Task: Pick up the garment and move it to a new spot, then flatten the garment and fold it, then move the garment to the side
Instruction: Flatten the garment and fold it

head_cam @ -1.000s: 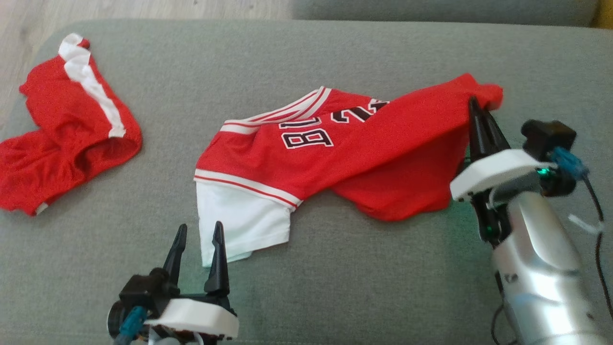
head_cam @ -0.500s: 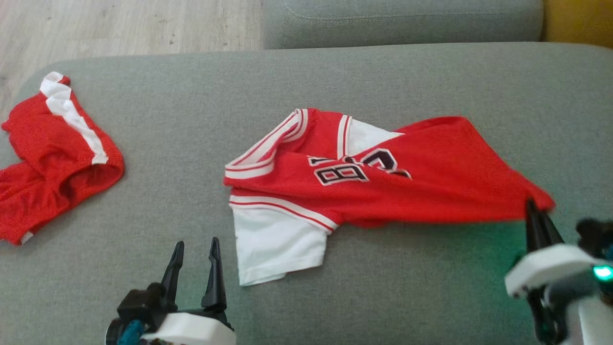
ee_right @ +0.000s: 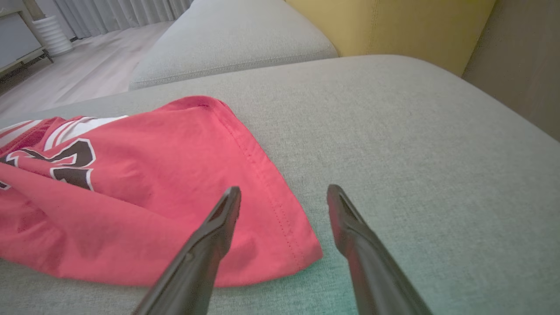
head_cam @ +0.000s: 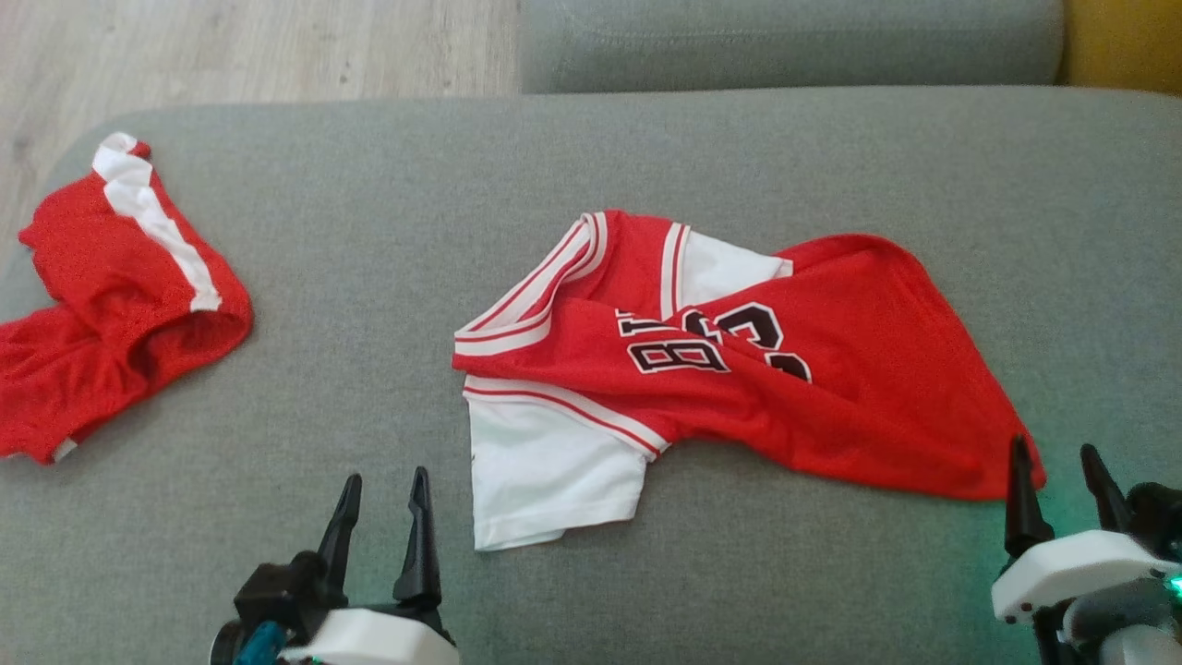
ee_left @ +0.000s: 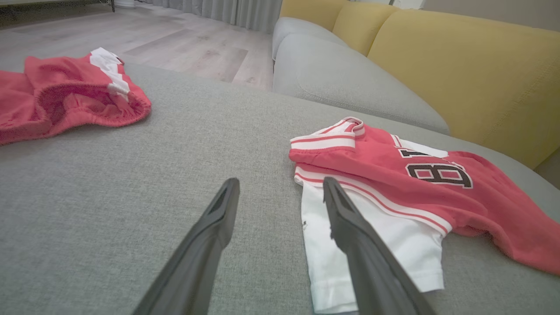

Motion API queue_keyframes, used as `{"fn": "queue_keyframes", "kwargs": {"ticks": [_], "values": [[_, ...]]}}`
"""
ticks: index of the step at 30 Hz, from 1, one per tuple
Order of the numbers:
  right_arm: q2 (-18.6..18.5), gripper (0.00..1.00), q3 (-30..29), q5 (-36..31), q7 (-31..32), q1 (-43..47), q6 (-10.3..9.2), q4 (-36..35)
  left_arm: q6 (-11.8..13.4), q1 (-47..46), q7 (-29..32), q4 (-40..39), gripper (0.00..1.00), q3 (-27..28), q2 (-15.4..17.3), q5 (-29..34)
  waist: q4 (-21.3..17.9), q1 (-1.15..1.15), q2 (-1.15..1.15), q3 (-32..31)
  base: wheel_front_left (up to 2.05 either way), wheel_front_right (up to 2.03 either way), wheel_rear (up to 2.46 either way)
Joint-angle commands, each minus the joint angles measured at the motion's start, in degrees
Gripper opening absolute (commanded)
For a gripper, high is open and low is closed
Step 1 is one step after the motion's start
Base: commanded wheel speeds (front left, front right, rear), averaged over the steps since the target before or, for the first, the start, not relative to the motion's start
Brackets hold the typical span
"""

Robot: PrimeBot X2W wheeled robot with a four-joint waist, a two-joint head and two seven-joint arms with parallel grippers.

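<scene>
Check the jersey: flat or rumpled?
Rumpled. The jersey lies twisted on the cushion, red body creased over its number, one white sleeve sticking out. Right tool open beside its hem.

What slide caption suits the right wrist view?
Open right claw at a corner of the red jersey on a grey cushion.

Jersey [head_cam: 739, 388] lies mid-seat on the sofa cushion [head_cam: 369, 231], shorts [head_cam: 102, 305] well apart at its left edge, left gripper [head_cam: 386, 477] just front-left of the jersey's sleeve, right gripper [head_cam: 1054, 448] at its right hem corner, second cushion [head_cam: 785, 46] behind.
</scene>
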Motion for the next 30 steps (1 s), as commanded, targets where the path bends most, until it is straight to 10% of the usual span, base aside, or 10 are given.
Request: {"fn": "queue_keyframes", "kwargs": {"ticks": [1,30], "values": [[-0.54,1.0,0.99,-1.01,-1.72,-0.55,0.44,-1.89,-0.31,-1.19,-0.95,-1.21,1.0,1.86,0.23,-0.23,-0.07,0.0,0.0,-1.21,0.0,0.0,0.0],[-0.54,1.0,12.25,1.12,-3.69,6.43,0.44,-13.33,0.43,1.94,-1.04,-1.52,1.0,1.26,1.25,-0.41,-0.48,0.0,0.0,-10.73,0.0,0.0,0.0]]}}
